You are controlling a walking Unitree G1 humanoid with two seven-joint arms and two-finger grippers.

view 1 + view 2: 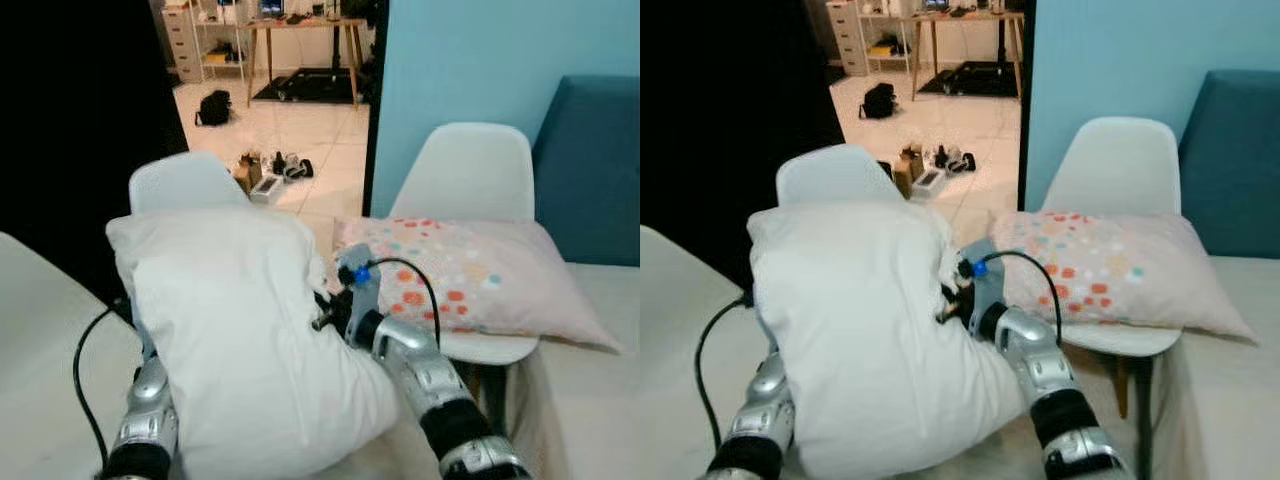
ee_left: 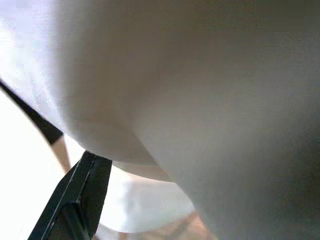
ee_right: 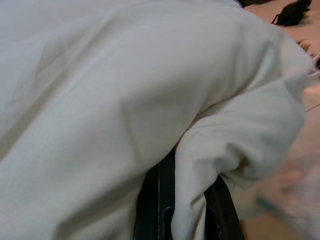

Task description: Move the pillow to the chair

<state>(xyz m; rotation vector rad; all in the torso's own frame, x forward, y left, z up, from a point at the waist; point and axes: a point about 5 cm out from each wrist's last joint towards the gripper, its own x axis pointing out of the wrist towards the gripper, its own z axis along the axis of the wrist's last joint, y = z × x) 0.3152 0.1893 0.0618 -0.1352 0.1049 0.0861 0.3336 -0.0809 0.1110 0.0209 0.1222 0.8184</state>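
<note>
The white pillow (image 1: 240, 340) is held up between both arms. The right gripper (image 3: 182, 200) pinches its cloth. I cannot tell about the left gripper (image 2: 75, 200). The empty chair (image 1: 185, 182) is just behind the pillow, far and left.

Pillow (image 1: 240, 340): plain white cloth, matt, softly creased. Second pillow (image 1: 470, 275): dotted cloth, matt. Chairs (image 1: 470, 170): smooth white plastic. Arms (image 1: 430, 380): silver metal, slightly glossy.

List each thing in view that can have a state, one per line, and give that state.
White pillow: lifted, held between both arms.
Right claw: shut on a fold of the pillow.
Left claw: under the pillow, grip unclear.
Spotted pillow: lying on right chair.
Left chair: behind the white pillow.
</note>
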